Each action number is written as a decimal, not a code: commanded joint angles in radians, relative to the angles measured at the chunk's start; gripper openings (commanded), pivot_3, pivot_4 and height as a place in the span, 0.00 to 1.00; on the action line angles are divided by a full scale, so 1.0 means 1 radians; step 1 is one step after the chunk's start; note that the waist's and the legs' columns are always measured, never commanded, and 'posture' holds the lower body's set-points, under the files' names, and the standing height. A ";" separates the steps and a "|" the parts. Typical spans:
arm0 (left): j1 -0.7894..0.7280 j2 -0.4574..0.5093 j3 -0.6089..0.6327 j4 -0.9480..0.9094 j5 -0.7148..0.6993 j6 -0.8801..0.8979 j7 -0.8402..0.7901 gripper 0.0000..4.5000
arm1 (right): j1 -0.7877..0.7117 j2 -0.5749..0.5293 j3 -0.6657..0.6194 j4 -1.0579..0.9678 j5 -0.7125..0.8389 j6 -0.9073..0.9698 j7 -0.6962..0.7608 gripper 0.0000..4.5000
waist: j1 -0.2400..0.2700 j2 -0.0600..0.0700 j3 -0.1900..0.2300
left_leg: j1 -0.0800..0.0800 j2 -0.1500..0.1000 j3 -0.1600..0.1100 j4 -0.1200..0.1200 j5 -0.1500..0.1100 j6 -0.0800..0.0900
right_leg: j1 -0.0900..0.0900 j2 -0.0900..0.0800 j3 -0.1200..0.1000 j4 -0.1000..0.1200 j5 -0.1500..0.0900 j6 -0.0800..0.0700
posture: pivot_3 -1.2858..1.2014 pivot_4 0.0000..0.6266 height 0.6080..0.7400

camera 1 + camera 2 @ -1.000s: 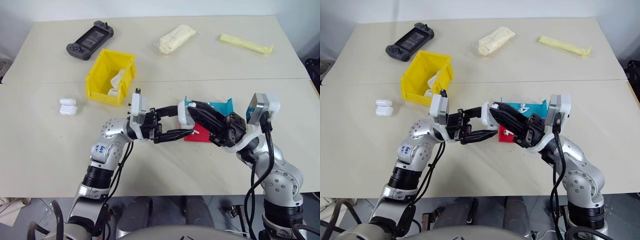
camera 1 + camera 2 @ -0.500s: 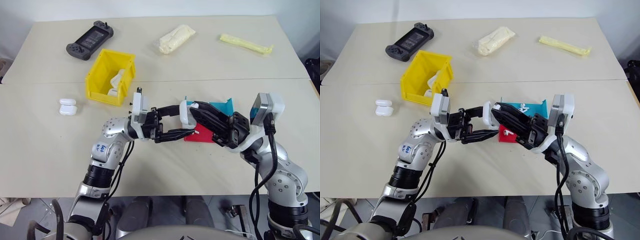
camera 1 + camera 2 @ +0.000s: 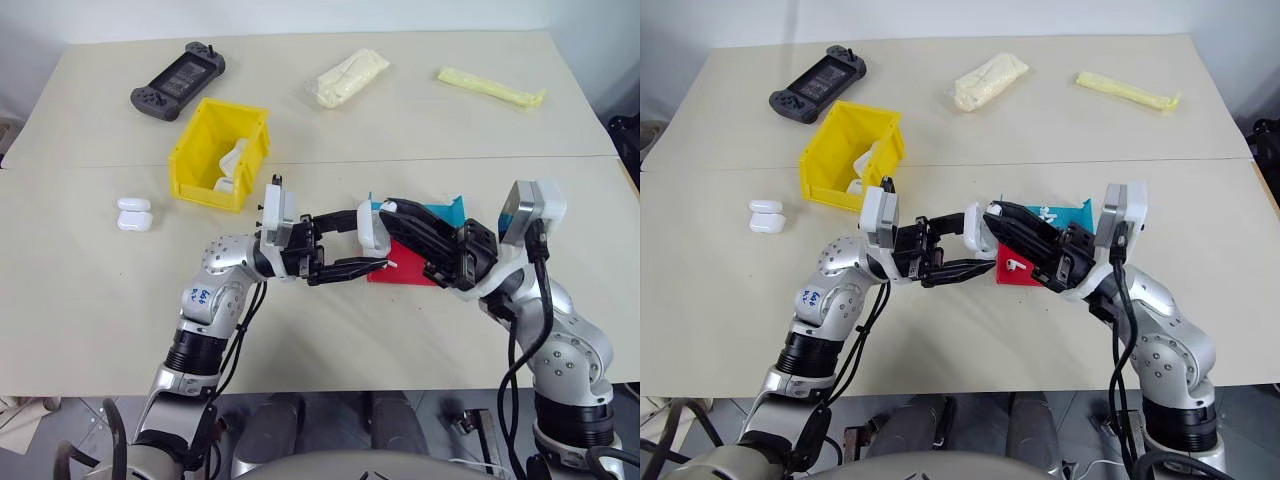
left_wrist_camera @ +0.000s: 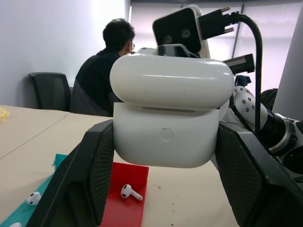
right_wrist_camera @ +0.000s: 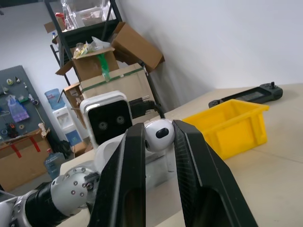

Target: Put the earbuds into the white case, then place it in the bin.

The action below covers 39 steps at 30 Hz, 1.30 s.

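Left wrist view: the white case (image 4: 171, 116) is clamped between the left gripper's (image 3: 985, 225) fingers above the table (image 3: 560, 120), lid up and ajar, long axis level. The right gripper (image 3: 375, 264) is fully closed, apparently pinching something small. One earbud (image 4: 129, 191) remains on the red tray (image 4: 127, 201); the yellow bin (image 3: 200, 160) is not yet reached.

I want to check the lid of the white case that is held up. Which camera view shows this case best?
The left wrist view: the white case sits large between the left gripper's jaws, lid slightly raised. The head views show it small between both arms. The right wrist view shows part of it behind the earbud.
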 commanded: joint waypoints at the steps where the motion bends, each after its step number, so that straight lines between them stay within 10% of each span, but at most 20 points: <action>1: -0.020 -0.008 0.021 -0.053 -0.041 -0.020 -0.018 0.62 | -0.007 0.005 0.001 0.023 -0.017 -0.004 0.000 0.10 | 0.000 0.000 0.000 | 0.000 0.000 0.000 0.000 0.000 0.000 | 0.000 0.000 0.000 0.000 0.000 0.000 | 0.52 0.24 1.00; 17: -0.042 -0.029 0.044 -0.029 -0.034 -0.054 0.002 0.62 | -0.002 -0.030 0.023 0.041 -0.001 0.070 -0.001 0.10 | 0.000 0.000 0.000 | 0.000 0.000 0.000 0.000 0.000 0.000 | 0.000 0.000 0.000 0.000 0.000 0.000 | 0.52 0.24 1.00; 29: -0.033 -0.041 0.041 -0.011 -0.023 -0.067 -0.025 0.62 | -0.024 -0.135 -0.112 0.041 0.033 0.086 0.032 0.96 | 0.002 0.000 0.000 | 0.000 0.000 0.000 0.000 0.000 0.000 | 0.000 0.000 0.000 0.000 0.000 0.000 | 0.52 0.24 1.00; 39: 0.043 0.062 0.042 0.019 0.030 -0.141 -0.115 0.62 | 0.330 -0.453 -0.399 0.194 -0.276 -0.169 0.388 0.99 | 0.005 0.000 0.000 | 0.000 -0.001 0.002 -0.001 0.000 0.001 | 0.000 0.000 0.000 -0.001 0.000 0.000 | 0.52 0.24 1.00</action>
